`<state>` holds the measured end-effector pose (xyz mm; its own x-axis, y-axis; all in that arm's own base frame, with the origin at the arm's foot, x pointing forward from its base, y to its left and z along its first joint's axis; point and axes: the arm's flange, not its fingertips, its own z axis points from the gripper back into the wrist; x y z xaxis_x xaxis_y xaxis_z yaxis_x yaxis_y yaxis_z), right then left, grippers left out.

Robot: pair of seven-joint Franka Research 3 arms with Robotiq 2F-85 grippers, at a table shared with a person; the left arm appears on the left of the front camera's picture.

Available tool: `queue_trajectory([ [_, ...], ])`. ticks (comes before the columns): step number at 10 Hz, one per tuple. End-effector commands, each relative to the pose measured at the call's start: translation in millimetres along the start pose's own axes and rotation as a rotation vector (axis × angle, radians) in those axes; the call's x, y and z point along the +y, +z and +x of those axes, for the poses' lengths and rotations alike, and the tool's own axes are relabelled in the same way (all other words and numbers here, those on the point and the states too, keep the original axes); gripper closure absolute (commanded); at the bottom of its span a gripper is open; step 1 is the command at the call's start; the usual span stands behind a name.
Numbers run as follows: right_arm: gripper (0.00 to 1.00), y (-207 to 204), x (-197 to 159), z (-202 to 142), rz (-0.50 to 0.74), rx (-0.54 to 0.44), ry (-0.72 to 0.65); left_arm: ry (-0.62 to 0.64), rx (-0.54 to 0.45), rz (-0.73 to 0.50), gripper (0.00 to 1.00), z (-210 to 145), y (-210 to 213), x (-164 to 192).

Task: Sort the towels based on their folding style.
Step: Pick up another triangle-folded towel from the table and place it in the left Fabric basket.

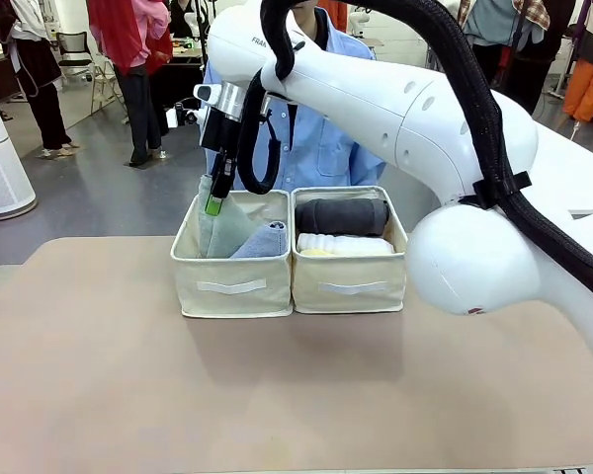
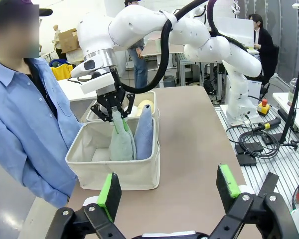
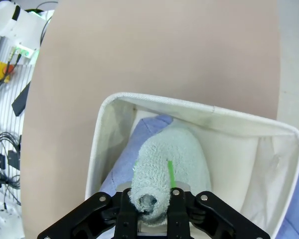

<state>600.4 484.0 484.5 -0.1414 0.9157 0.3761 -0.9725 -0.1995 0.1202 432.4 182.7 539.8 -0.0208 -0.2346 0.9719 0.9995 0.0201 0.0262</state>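
Right pincer (image 3: 157,201) clamped on pale teal cone's (image 3: 172,159) tip; periwinkle fold (image 2: 144,132) beside, half hidden. Left pincer (image 2: 168,191) agape.

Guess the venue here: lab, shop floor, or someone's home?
Probably a robotics lab or open workshop: another white arm on its own table, cables and an emergency-stop button beside it, people standing around.

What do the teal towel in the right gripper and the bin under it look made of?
Teal towel: looks like terry cloth, matte, with a fuzzy looped nap. Left bin: seemingly cream woven fabric, canvas-like, with soft rims and slightly sagging walls. The right gripper is pinching the towel's tip.
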Motion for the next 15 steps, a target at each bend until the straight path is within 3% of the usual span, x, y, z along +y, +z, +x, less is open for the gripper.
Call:
queue_trajectory([
  [1, 0.81, 8.4, -43.7, 27.5, -0.014, 0.023, 0.023, 0.0, -0.004, 0.002, 0.0, 1.9, 1.7, -2.1],
  [11, 0.81, -25.6, -54.1, 25.4, 0.031, 0.059, 0.033, 0.0, -0.004, 0.002, 0.0, 1.9, 1.7, -2.1],
  [12, 0.67, -25.3, -53.9, 26.0, 0.038, 0.055, 0.033, 0.0, -0.004, 0.002, 0.0, 1.9, 1.7, -2.1],
  [14, 0.61, -24.3, -53.9, 27.0, 0.034, 0.055, 0.039, 0.0, -0.004, 0.002, 0.0, 1.9, 1.7, -2.1],
  [15, 0.42, -24.5, -54.0, 26.7, 0.033, 0.055, 0.039, 0.0, -0.004, 0.002, 0.0, 1.9, 1.7, -2.1],
])
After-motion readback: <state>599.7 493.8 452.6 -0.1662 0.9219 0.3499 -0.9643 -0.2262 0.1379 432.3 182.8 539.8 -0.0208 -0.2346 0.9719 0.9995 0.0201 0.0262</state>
